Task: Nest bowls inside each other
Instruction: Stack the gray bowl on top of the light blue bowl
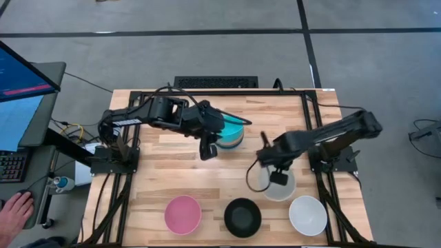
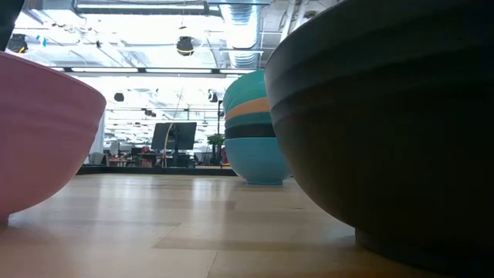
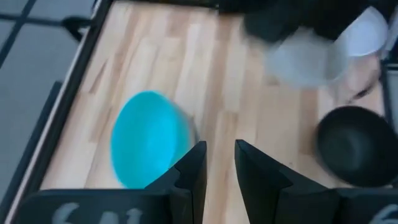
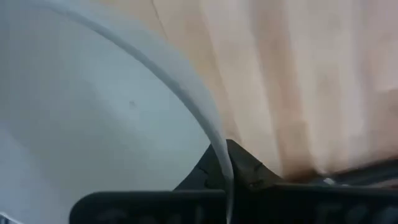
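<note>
A stack of nested bowls (image 1: pixel 232 131), its top bowl teal, stands at the middle of the table. In the low view the stack (image 2: pixel 253 127) shows a cyan bowl at the bottom, then dark, orange and teal bands. My left gripper (image 1: pixel 209 149) hovers just beside the stack on its near left, open a little and empty (image 3: pixel 219 168). My right gripper (image 1: pixel 278 178) is shut on a white bowl (image 1: pixel 280 186) at the right. A pink bowl (image 1: pixel 182 213), a black bowl (image 1: pixel 242 217) and a second white bowl (image 1: pixel 307 215) rest on their bases along the near edge. My right gripper holds the white bowl by its rim (image 4: pixel 217 146) on the far side. One finger is inside the bowl and one outside, and they come from above, pointing down. The bowl sits mouth up. I cannot tell whether it is on the table or lifted.
The black frame rails (image 1: pixel 313 124) and the arm bases stand along the table's left and right sides. Bare wood (image 1: pixel 172 172) lies between the stack and the near row. A person's hand (image 1: pixel 15 210) rests off the table at the left.
</note>
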Robot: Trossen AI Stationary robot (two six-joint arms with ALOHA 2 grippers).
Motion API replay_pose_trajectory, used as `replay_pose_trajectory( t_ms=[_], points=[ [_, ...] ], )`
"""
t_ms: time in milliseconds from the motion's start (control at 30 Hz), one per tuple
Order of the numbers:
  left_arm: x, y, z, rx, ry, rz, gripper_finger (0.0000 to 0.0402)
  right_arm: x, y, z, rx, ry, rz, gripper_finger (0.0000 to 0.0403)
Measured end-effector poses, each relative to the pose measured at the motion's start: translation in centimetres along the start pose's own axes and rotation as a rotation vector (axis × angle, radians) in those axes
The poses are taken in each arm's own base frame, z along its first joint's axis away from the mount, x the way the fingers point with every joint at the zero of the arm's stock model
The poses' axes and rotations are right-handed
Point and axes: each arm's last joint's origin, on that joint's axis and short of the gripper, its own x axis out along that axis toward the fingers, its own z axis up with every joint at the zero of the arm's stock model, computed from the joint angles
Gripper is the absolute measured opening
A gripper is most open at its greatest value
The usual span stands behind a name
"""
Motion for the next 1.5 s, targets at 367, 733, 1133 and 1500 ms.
replay_pose_trajectory(
  t_ms=[367,733,1133,1500],
  points=[
    [0.7,5.0,0.4,-0.030,0.035,-0.029,0.0074,-14.6,-4.5,-4.3,0.291,-0.694,-0.023,0.0006],
    [0.4,8.3,-0.1,0.225,0.029,-0.352,0.0050,-13.9,-6.4,2.3,0.177,-0.639,-0.201,0.0006],
    [-2.0,13.9,-0.3,0.186,-0.130,-0.381,0.0003,-10.5,-9.3,10.3,0.123,-0.614,-0.165,0.0006],
    [-3.7,17.5,-1.0,0.169,-0.195,-0.325,0.0005,-10.9,-12.6,14.2,0.146,-0.613,-0.108,0.0006]
  ],
)
